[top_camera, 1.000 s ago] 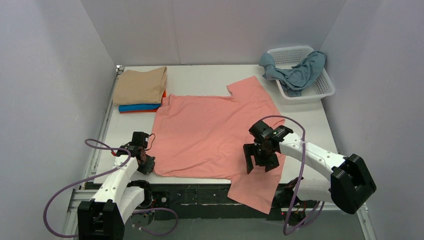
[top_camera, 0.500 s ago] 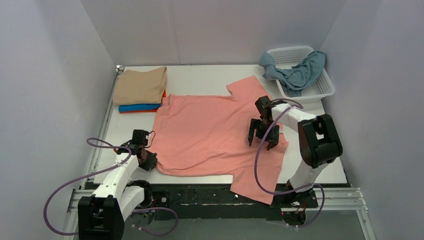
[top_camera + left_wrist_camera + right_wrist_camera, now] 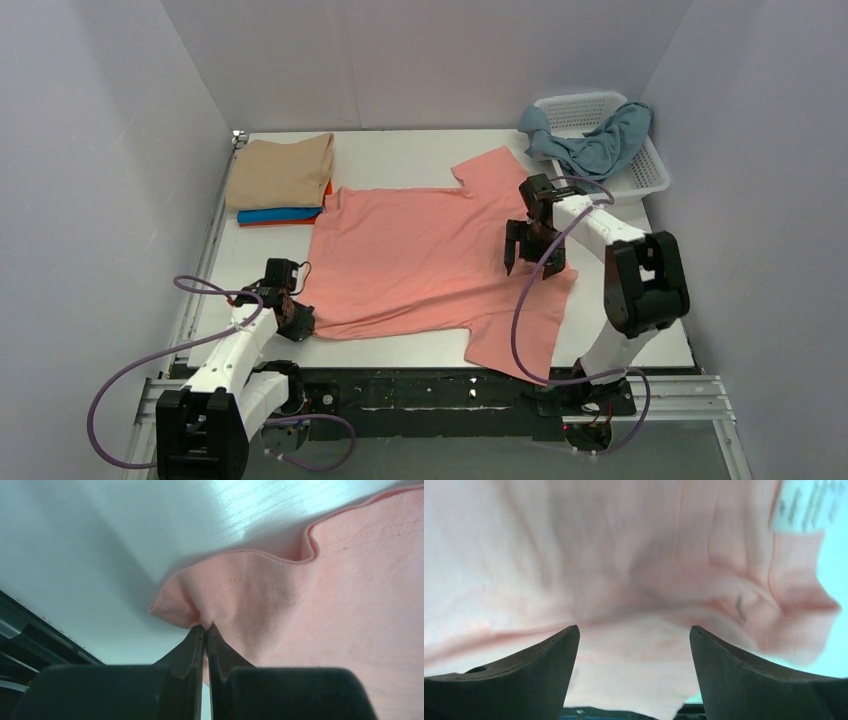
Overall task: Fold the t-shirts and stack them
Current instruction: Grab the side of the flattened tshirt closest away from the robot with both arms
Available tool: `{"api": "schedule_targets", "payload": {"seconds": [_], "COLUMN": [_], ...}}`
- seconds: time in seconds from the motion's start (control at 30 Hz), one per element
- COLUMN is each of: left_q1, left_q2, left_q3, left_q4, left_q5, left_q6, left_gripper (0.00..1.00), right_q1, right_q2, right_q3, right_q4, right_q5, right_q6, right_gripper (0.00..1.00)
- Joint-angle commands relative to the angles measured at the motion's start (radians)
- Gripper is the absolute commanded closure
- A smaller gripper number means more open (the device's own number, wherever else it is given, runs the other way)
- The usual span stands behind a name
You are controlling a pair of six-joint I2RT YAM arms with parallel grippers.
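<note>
Salmon t-shirt [image 3: 420,260] spread flat in the middle of the table [image 3: 420,150], one sleeve hanging past the near edge. The left tool [image 3: 297,322] is pinched tight on the near-left hem corner. The right tool [image 3: 532,265] hovers with jaws wide apart above the shirt's right side, gripping nothing. A clean fold likely needs a taut hem and a low right-hand grasp at the cloth's edge. Count: five shirts, namely one spread, three stacked (beige [image 3: 280,172], blue [image 3: 275,214], orange [image 3: 327,188]) and one grey-blue [image 3: 595,148] in the single basket [image 3: 650,175].
</note>
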Motion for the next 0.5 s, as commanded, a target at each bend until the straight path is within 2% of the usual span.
{"api": "schedule_targets", "payload": {"seconds": [0.0,0.1,0.2,0.33,0.47], "left_q1": [0.003,0.003,0.003,0.003,0.003], "left_q2": [-0.001,-0.031,-0.057,-0.068,-0.071], "left_q3": [-0.033,-0.031,-0.030,-0.026,-0.022], "left_q4": [-0.198,-0.220,-0.232,-0.245,-0.258], "left_q5": [-0.009,-0.022,-0.032,-0.031,-0.023], "left_q6": [-0.001,0.005,0.014,0.023,0.023], "left_gripper": [1.00,1.00,1.00,1.00,1.00], "right_q1": [0.100,0.169,0.273,0.448,0.504], "right_q2": [-0.257,-0.372,-0.462,-0.501,-0.548], "right_q3": [-0.065,-0.155,-0.232,-0.313,-0.415], "right_q4": [-0.111,-0.216,-0.275,-0.267,-0.219], "right_q5": [0.123,0.152,0.087,-0.032,-0.110], "right_q6": [-0.026,0.048,0.118,0.249,0.378], "right_gripper": [0.11,0.11,0.12,0.13,0.19]}}
